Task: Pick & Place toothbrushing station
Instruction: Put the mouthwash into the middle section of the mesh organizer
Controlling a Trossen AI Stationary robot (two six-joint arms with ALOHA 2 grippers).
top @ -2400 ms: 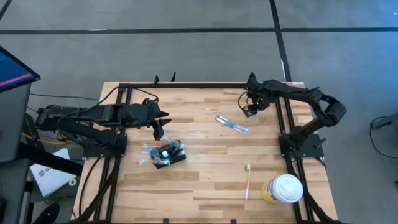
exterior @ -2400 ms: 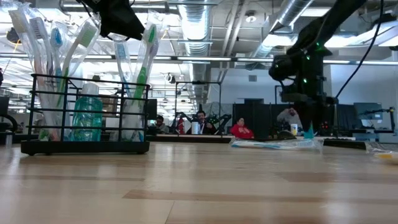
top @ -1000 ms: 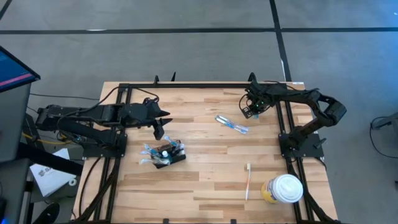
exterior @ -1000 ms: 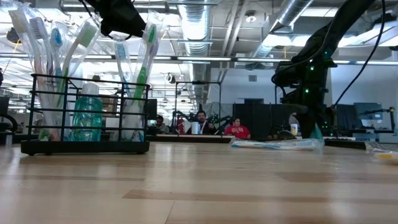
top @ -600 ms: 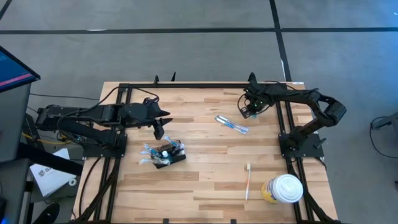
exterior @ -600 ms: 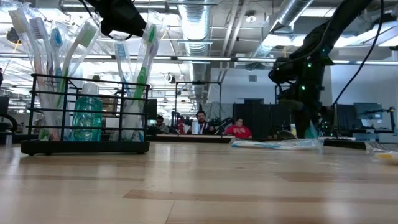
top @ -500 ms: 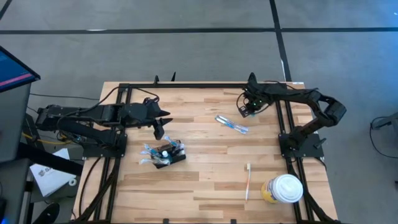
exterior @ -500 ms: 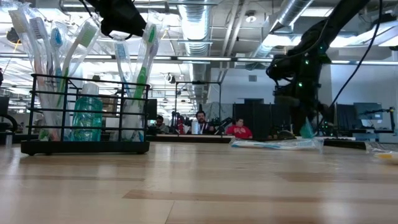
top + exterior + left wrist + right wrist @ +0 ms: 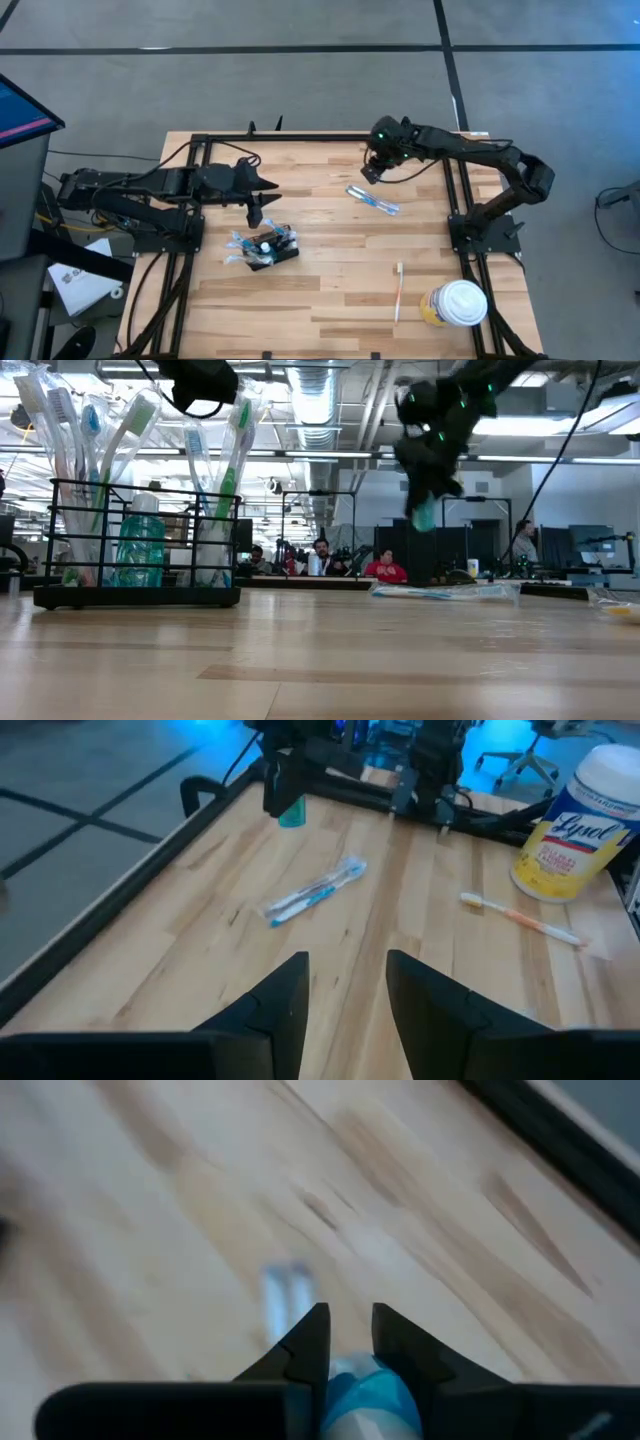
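The right gripper [image 9: 371,170] is up in the air over the far side of the wooden bench [image 9: 330,290]. Its two fingers [image 9: 308,1342] are close together and pinch a small blue-green thing [image 9: 358,1390]. I cannot tell just what that thing is. In the low view it hangs from the gripper, high above the bench top [image 9: 425,512].

Under it and a bit nearer lies a wrapped toothbrush [image 9: 372,199], flat on the wood. It has a clear wrap and blue parts.

The toothbrushing station [image 9: 268,247] is a small black wire box. It stands on the left half of the bench, well apart from the right gripper. It is full of toothbrushes standing up, and a blue-green bottle [image 9: 141,548] stands inside it too.

The left gripper [image 9: 254,210] hangs just behind the station, close to it but not touching. Its fingers [image 9: 282,1008] are open with a gap between them, and they hold nothing.

A wrapped toothbrush with an orange handle [image 9: 398,291] lies near the front of the bench. Beside it, at the front right corner, stands a yellow Lysol wipes tub [image 9: 456,304] with a white lid.

Far behind the bench, people [image 9: 385,568] sit in the room.
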